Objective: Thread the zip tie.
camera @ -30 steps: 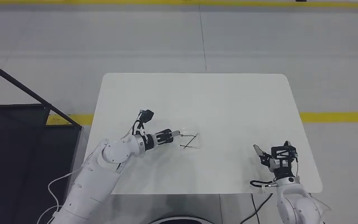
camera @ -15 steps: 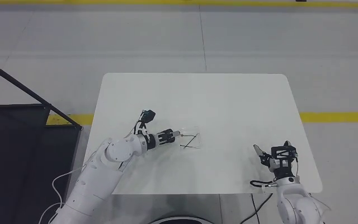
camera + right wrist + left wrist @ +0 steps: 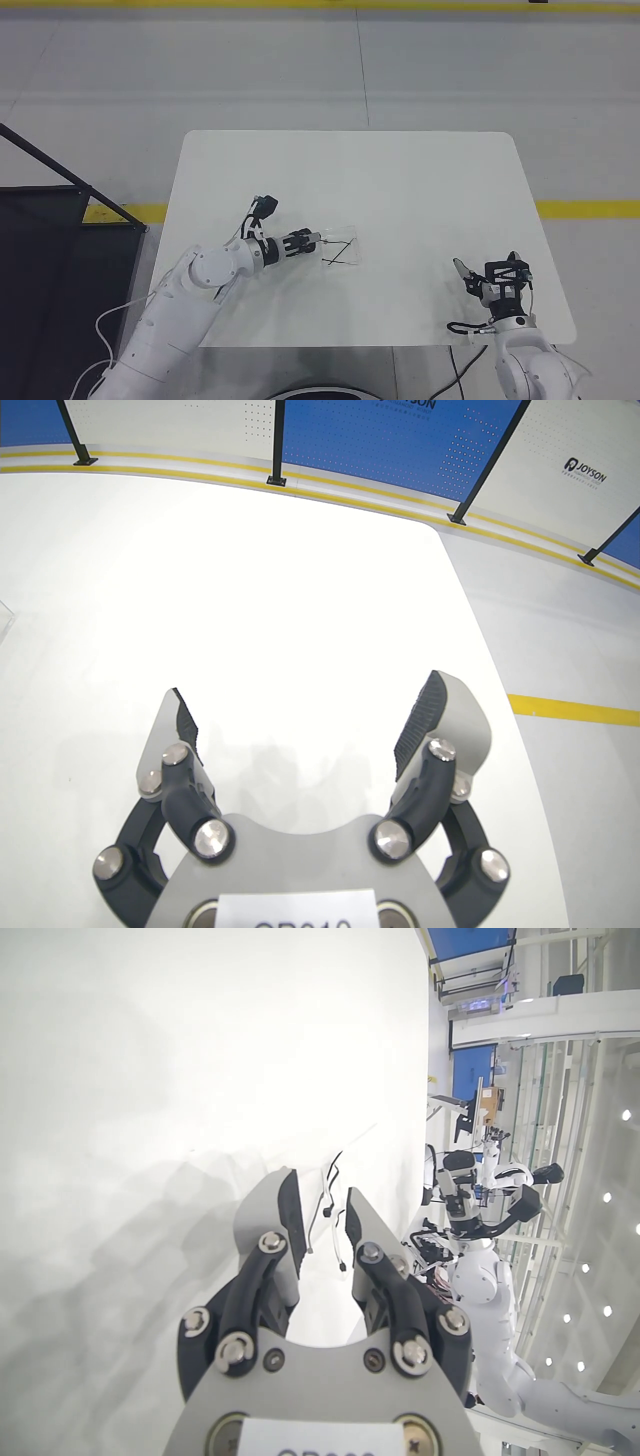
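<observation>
Left claw [image 3: 320, 1183] just short of the zip tie [image 3: 341, 253]
Half open, empty; tie lies on the bench [image 3: 430, 190] ahead. I'd go in low, pinch one strand. Right claw [image 3: 305, 685] gapes, empty.

We look down on a white rounded-corner table [image 3: 430, 180] standing on a pale grey polished floor [image 3: 300, 70] crossed by a yellow painted stripe [image 3: 590, 208]. Blue-and-white perforated partition panels [image 3: 350, 440] on slim black posts [image 3: 278, 440] line the hall's edge.
</observation>
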Robot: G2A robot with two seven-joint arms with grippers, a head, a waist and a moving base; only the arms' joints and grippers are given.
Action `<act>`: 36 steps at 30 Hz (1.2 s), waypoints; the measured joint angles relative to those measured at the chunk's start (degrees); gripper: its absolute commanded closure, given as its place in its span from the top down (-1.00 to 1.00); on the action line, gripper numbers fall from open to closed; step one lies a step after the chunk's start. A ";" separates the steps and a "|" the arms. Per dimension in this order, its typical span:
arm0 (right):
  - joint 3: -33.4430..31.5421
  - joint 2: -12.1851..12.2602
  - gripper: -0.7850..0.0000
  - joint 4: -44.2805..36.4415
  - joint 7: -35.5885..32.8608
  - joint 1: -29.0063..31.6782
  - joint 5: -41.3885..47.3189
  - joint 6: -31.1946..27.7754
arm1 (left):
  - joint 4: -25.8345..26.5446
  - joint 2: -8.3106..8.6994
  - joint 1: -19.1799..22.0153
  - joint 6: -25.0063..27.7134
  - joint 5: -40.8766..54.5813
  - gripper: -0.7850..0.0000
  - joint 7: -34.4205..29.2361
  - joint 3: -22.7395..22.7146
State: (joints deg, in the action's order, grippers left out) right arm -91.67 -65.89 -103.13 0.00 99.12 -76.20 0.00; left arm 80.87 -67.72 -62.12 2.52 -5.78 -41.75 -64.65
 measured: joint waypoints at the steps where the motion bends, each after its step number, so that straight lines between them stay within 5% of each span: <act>1: 0.00 0.00 1.00 0.00 0.00 0.00 0.00 0.00 | -0.08 -0.01 0.05 0.05 0.14 -0.33 -0.02 0.01; 18: 0.00 0.00 1.00 0.00 0.00 0.00 0.00 0.00 | -1.04 -0.16 1.03 0.25 0.57 -0.46 -1.14 0.84; 21: 0.00 0.00 1.00 0.00 0.00 0.00 0.00 0.00 | -1.32 -0.19 1.18 0.24 0.67 -0.62 -1.16 0.95; 23: 0.00 0.00 1.00 0.00 0.00 0.00 0.00 0.00 | -1.49 -0.21 1.29 0.21 0.67 -1.00 -1.14 1.02; 36: 0.00 0.00 1.00 0.00 0.00 0.00 0.00 0.00 | -1.05 -0.05 1.07 1.36 1.05 -1.00 -1.09 0.37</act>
State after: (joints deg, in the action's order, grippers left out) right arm -91.67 -65.89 -103.13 0.00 99.12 -76.20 0.00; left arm 79.82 -67.78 -61.05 3.89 -4.74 -42.85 -64.28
